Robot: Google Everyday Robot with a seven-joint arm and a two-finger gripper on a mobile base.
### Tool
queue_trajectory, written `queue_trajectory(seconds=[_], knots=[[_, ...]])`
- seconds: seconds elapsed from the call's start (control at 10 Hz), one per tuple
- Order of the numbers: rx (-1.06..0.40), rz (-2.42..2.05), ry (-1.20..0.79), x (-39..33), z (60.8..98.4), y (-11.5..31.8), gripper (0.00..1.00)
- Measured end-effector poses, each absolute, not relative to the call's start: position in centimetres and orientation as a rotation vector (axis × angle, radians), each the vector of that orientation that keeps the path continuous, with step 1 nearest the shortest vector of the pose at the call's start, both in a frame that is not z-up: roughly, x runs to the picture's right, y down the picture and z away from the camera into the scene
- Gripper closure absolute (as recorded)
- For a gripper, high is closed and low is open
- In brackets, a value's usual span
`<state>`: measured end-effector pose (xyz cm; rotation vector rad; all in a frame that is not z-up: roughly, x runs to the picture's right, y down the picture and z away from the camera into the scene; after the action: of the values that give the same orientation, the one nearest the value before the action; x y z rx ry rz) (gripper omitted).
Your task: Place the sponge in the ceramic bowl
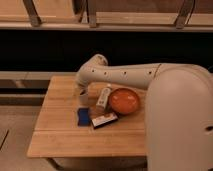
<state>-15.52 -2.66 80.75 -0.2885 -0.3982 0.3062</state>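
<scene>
The sponge (83,116), a small blue block, lies on the wooden table (60,140), left of centre. The ceramic bowl (123,101) is round, orange and glossy, and stands to the sponge's right and a little farther back. My arm reaches in from the right, bends at the back and drops down at the table's back left. The gripper (81,90) hangs at its end, behind and above the sponge and apart from it. It is well left of the bowl.
A small white cup (83,98) stands right under the gripper. A white bottle (103,96) lies between cup and bowl. A flat white-red-black box (104,120) lies just right of the sponge. My white body (180,125) covers the table's right side.
</scene>
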Motion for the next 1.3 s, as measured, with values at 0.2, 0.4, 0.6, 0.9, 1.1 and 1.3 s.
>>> queue_trajectory(seconds=[0.2,0.4,0.6,0.9,1.1,1.3], knots=[[-0.243,0.327,-0.306,-14.1,77.4,-2.2,0.2],[-0.257,0.36,-0.247,-13.4,75.0,0.2,0.2],[-0.334,0.403,-0.206,-13.6,73.1,4.6,0.2],[-0.379,0.428,-0.195,-13.8,72.4,6.7,0.2],[-0.377,0.434,-0.197,-13.9,72.5,6.4,0.2],[-0.411,0.537,-0.192,-13.5,74.1,6.2,0.2]])
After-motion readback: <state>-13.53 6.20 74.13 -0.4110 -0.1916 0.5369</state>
